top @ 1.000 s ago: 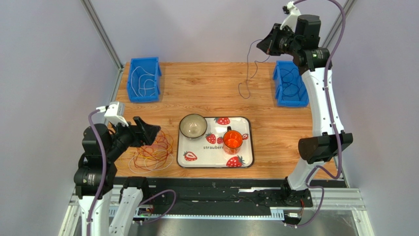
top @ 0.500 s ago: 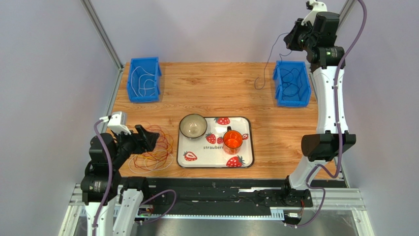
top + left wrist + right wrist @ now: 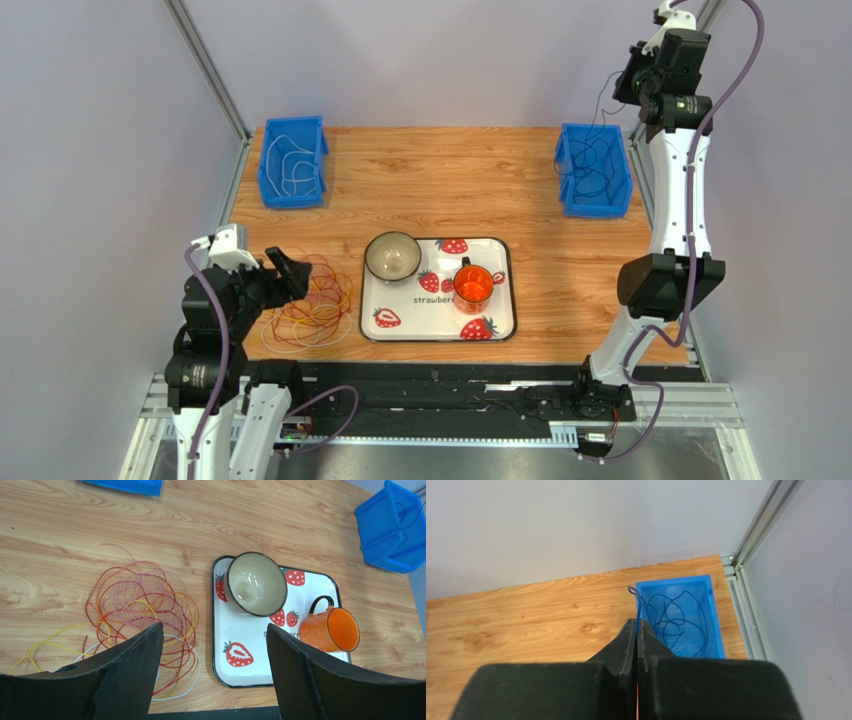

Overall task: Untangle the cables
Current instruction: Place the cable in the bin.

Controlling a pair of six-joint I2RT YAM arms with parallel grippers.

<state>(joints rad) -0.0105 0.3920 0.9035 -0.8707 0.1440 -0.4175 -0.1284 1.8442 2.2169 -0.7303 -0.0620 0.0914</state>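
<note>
A tangle of thin cables [image 3: 312, 305] in red, yellow, orange, purple and white lies on the table left of the tray, also in the left wrist view [image 3: 142, 607]. My left gripper [image 3: 288, 275] hovers over its left side, open and empty [image 3: 215, 645]. My right gripper [image 3: 628, 85] is raised high at the back right, shut on a thin dark blue cable [image 3: 637, 602] that hangs down into the right blue bin [image 3: 593, 170]. That bin [image 3: 706, 605] holds dark cable loops.
A strawberry tray [image 3: 500, 315] carries a beige bowl [image 3: 392, 256] and an orange mug [image 3: 473, 286]. A left blue bin [image 3: 292, 160] at the back holds a white cable. Metal frame posts stand at both back corners.
My right gripper has moved right to above the right bin, carrying the dark cable off the table into the bin. My left gripper has drawn back slightly toward the left.
</note>
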